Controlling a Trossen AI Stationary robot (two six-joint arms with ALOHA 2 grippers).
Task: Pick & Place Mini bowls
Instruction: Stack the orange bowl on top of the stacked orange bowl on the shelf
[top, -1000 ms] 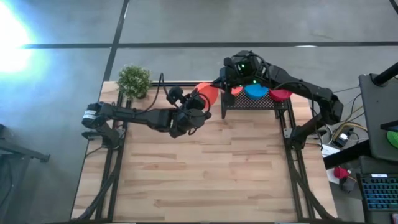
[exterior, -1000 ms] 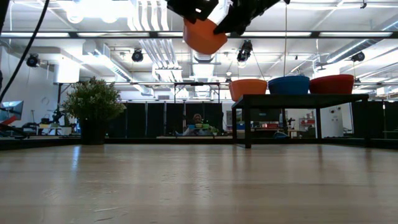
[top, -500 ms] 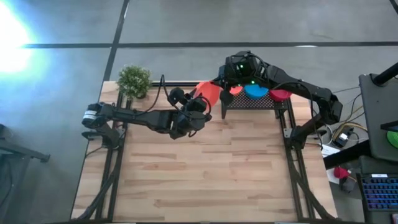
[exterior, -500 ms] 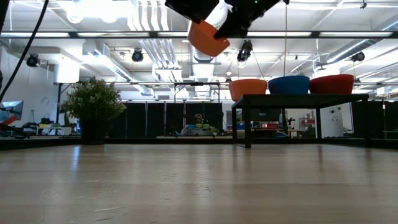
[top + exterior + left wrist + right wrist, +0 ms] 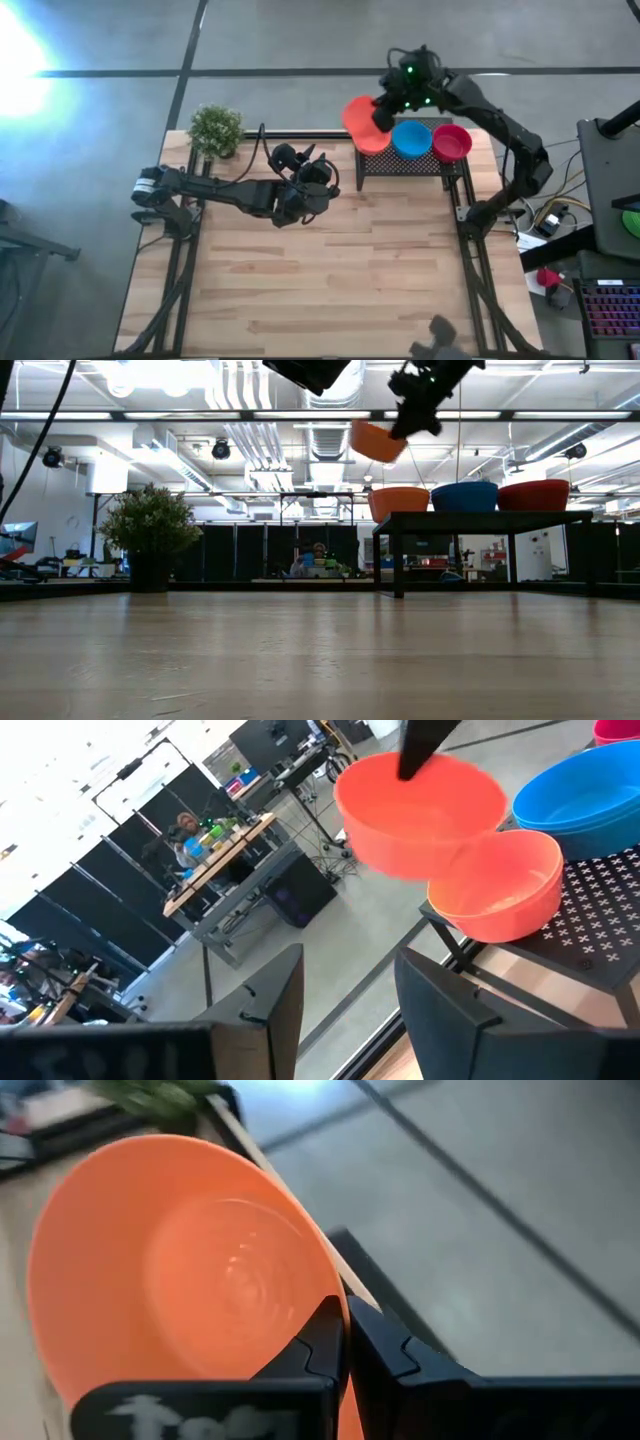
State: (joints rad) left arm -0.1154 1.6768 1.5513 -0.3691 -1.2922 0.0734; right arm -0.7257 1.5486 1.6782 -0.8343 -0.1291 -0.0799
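Clamped on the rim of an orange bowl (image 5: 361, 122), the right jaws (image 5: 382, 112) hold it in the air just off the left end of the black wire-mesh rack (image 5: 405, 162), which stands at the desk's (image 5: 330, 270) far right edge; the left jaws (image 5: 345, 995) stand apart and empty over the desk's middle, toward its far edge, facing the rack. On the rack sit three stacks or single bowls in a row: an orange one (image 5: 375, 143) at the left end, a blue one (image 5: 411, 139) in the middle, a red one (image 5: 452, 142) at the right; how many are nested in each I cannot tell. My judgement is that the carried bowl is about to join the orange one, with little visibly left to collect, since no loose bowl lies on the pale wood planks. A small green potted plant (image 5: 216, 130) stands at the far left corner. All bowls are smooth, shallow, round plastic with thin rims.
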